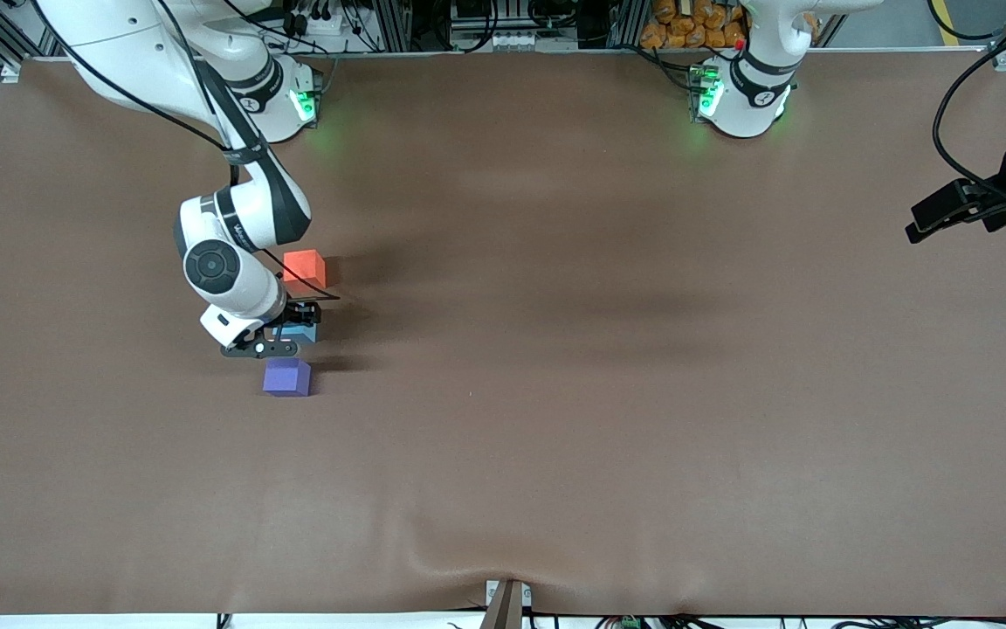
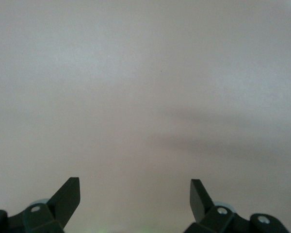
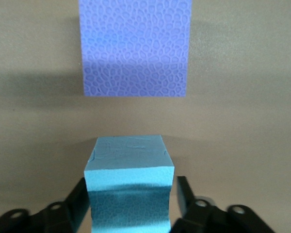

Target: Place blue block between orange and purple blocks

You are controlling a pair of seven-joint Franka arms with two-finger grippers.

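My right gripper [image 1: 292, 339] is opening around the sky-blue block [image 1: 304, 332], low over the table in the gap between the other two cubes. The orange block [image 1: 304, 266] lies just farther from the front camera, and the purple block [image 1: 287, 377] just nearer. In the right wrist view the blue block [image 3: 128, 187] sits between the black fingers [image 3: 77, 199] of the right gripper [image 3: 131, 187], with the purple block [image 3: 136, 46] close ahead. The orange block is hidden in that view. My left gripper [image 1: 915, 232] waits open and empty at the left arm's end of the table; the left wrist view shows it [image 2: 135, 194] over bare table.
The brown table cover [image 1: 555, 393] is rumpled at the edge nearest the front camera. The right arm's white elbow [image 1: 223, 262] hangs over the spot beside the orange block.
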